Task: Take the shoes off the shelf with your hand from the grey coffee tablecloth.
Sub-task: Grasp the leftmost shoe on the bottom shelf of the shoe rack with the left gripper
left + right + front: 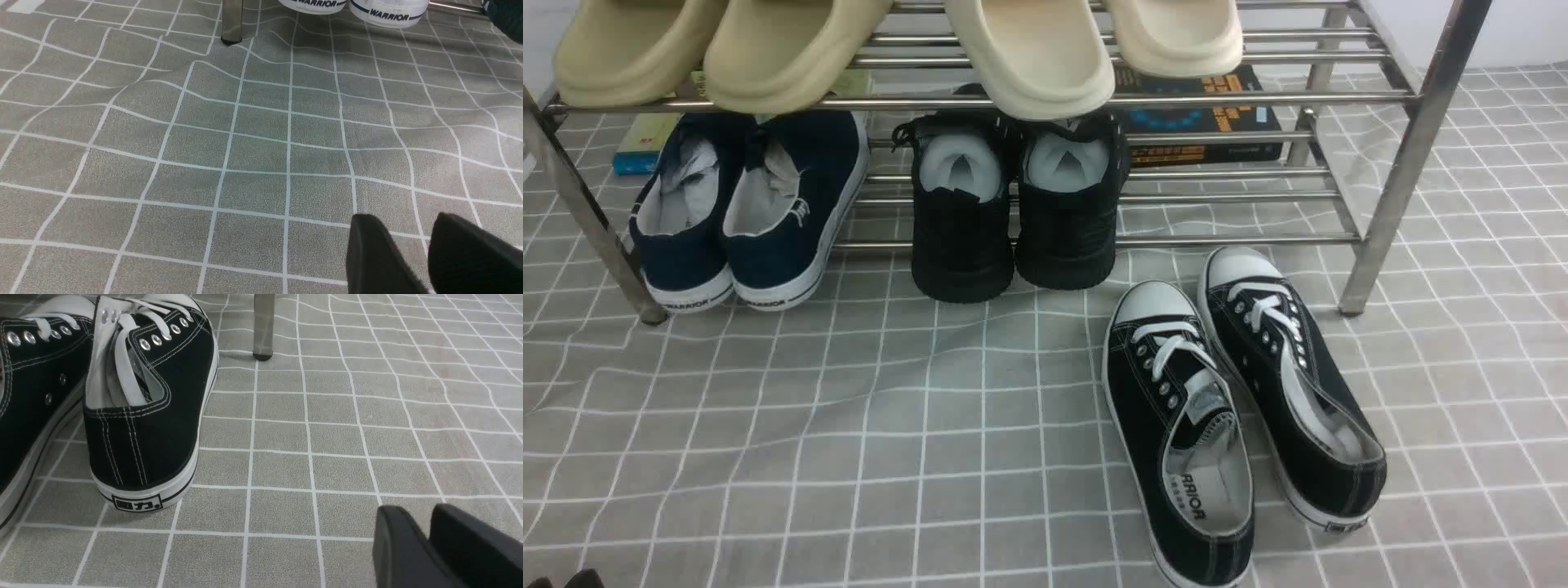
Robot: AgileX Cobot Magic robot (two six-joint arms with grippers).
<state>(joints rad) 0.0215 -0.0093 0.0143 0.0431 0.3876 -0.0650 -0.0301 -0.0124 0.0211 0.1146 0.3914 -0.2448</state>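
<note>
The navy slip-on shoes [743,212] stand side by side at the left of the lower tier of the silver tube shelf [1413,155], heels toward me. Their white "WARRIOR" soles [388,12] show at the far edge of the left wrist view. The shelf stands on the grey grid tablecloth [849,425]. My left gripper [404,218] hovers low over bare cloth well short of the shoes, slightly open and empty. My right gripper [416,510] is over bare cloth with its fingers nearly together, holding nothing. Neither gripper shows clearly in the front view.
All-black sneakers [1013,220] sit mid lower tier. Black lace-ups with white toe caps [1233,408] lie on the cloth front right, close to my right gripper [151,400]. Beige slippers [792,49] fill the top tier. A dark book [1201,114] lies behind. Shelf legs [231,20] [263,326] stand nearby.
</note>
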